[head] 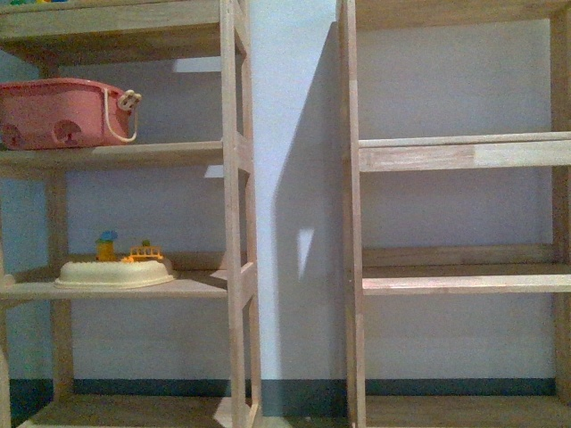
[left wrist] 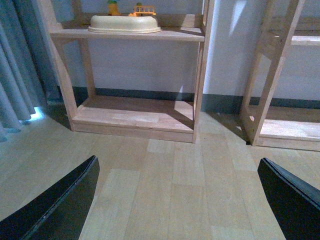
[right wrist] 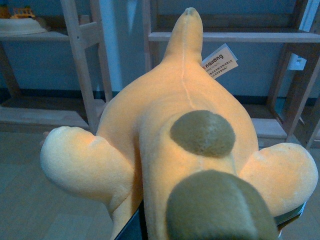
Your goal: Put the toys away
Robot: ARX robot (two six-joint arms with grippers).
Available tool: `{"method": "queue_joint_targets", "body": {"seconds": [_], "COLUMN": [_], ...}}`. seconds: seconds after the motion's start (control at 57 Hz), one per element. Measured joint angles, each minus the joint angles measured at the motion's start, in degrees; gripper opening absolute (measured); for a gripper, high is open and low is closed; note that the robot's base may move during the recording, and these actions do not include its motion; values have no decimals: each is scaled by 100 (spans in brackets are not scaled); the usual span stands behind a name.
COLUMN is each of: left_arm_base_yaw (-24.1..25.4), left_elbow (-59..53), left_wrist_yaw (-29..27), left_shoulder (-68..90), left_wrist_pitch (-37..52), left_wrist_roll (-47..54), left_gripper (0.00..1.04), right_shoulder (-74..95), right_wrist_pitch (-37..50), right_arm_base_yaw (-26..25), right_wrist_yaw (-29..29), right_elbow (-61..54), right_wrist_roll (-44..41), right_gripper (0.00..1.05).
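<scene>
The plush toy (right wrist: 180, 100) is soft and orange-yellow, with 2 dark brown patches (right wrist: 202, 132) and 2 round stubby bits at its sides. The right gripper (right wrist: 214, 220) holds it tight between 2 black fingers, up off the floor (right wrist: 35, 200), in front of the wooden shelves (right wrist: 225, 36). Its white tag (right wrist: 220, 61) seems to say "nailong". The left gripper (left wrist: 177, 200) hangs low over the floor, spread wide.

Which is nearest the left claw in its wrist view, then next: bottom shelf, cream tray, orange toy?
1. Bottom shelf, floor level, nearest the left claw.
2. Cream tray, one shelf up.
3. Orange toy, at the tray's back.
</scene>
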Motion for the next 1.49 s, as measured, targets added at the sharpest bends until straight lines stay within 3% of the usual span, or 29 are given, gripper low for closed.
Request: {"method": "queue_joint_targets", "body": {"seconds": [1.492], "left_arm_base_yaw": [0], "left_elbow": [0], "left_wrist_yaw": [4], "left_shoulder": [0], "left_wrist_pitch": [0], "left_wrist_roll": [0], "left_gripper": [98], "right_shoulder": [2], "right_wrist_pitch": [0], "right_arm_base_yaw": [0], "right_wrist_yaw": [2], "right_elbow": [0], "right_wrist_roll": [0], "right_gripper": [11]}}
